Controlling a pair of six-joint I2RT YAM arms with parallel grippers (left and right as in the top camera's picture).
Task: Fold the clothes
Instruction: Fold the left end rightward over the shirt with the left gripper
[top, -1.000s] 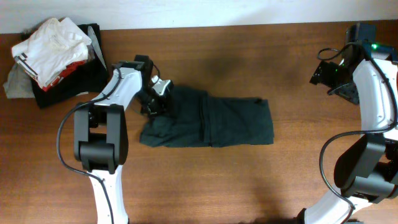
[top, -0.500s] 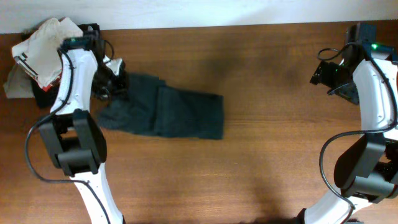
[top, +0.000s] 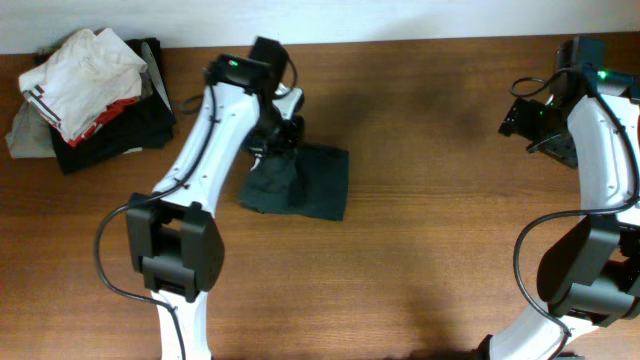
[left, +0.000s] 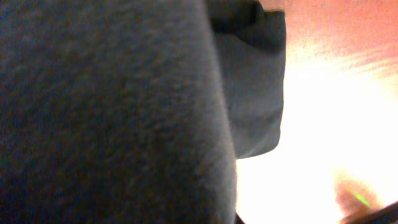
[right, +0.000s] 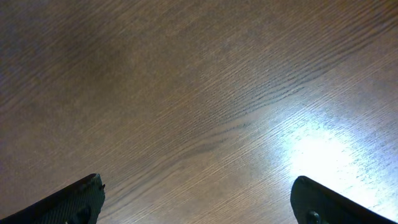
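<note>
Heaped at far left: a pile of white and black garments (top: 85, 85). Left of centre on the wooden table (top: 430, 250), the partly folded charcoal T-shirt (top: 312, 185), with the left gripper (top: 278, 138) at its rear edge, fingers buried in fabric, gripping it. Far right, the right gripper (right: 196, 190), spread wide above the tabletop.

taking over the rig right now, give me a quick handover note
Left gripper: shut on the T-shirt at its upper-left edge; fabric fills the left wrist view.
Right gripper: open, empty, over bare table at far right.
Under way: T-shirt being folded left of table centre.
Left: finish the fold, release, flatten the bunched left edge; maybe stack it by the clothes pile at top left.
</note>
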